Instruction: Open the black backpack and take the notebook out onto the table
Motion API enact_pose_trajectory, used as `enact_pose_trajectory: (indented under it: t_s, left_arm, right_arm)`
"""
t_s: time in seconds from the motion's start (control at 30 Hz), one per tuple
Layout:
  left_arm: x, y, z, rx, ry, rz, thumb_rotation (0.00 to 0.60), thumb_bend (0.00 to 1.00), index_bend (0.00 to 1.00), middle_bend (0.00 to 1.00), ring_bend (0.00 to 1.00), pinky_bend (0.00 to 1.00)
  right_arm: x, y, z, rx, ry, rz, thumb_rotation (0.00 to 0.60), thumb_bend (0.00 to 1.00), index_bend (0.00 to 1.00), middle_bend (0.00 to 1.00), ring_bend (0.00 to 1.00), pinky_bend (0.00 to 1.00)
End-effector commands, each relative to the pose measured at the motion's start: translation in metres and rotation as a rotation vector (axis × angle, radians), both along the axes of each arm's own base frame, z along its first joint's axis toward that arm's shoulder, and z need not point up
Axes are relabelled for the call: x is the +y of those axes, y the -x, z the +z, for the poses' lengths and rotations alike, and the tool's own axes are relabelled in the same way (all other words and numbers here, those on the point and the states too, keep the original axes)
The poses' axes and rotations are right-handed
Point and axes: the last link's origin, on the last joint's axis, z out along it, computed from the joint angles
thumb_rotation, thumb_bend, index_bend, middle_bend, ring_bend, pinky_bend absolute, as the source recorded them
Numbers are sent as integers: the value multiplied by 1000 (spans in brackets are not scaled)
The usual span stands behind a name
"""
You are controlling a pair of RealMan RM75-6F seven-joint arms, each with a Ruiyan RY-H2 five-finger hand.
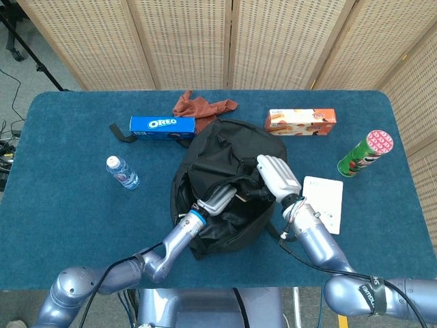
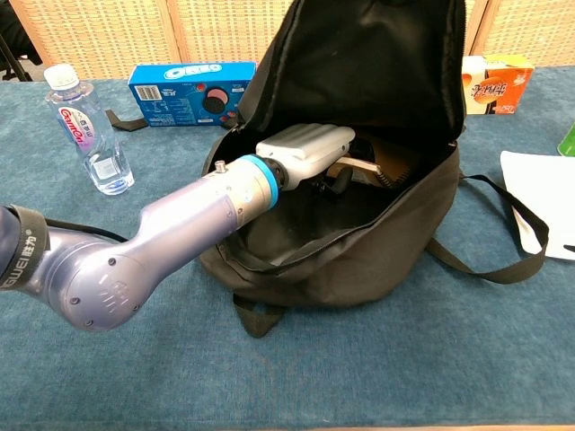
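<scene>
Holding one notebook [image 2: 382,164] inside one backpack [image 2: 386,260]: left hand [image 2: 305,153].

We see a rectangular worktop covered in dark teal carpet-like fabric [image 1: 61,205], its corners rounded. Behind it stands a folding screen of pale woven cane panels in light wooden frames [image 1: 184,41]. At the left lies grey floor [image 1: 17,89] with black cables and a black tripod leg [image 1: 34,51].
</scene>
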Motion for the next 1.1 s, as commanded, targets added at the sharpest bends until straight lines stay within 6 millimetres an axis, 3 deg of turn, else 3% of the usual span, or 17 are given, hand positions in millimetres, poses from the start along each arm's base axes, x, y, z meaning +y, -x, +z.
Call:
enact_pose_trajectory:
  t_s: [0.03,0.37,0.77,1.1]
  left_arm:
    - [-2,3,1,-11,6,-10,600,752,880,568,360,381]
    - [-15,24,18,-55,31,-41,600,753,899,595,386,431]
    - [-26,44,50,-116,57,-29,600,753,910,608,394,438]
    - [-39,55,81,-171,103,-15,600,751,918,621,420,464]
  right_arm:
    - [-3,5,-1,-1,11,-17,600,569,682,573,449,591]
    - [-20,27,-4,-4,66,-103,600,569,682,574,449,591]
    - [-50,52,-19,-51,116,-290,600,569,682,574,449,591]
    - [-61,73,-32,14,154,-344,600,569,682,574,449,591]
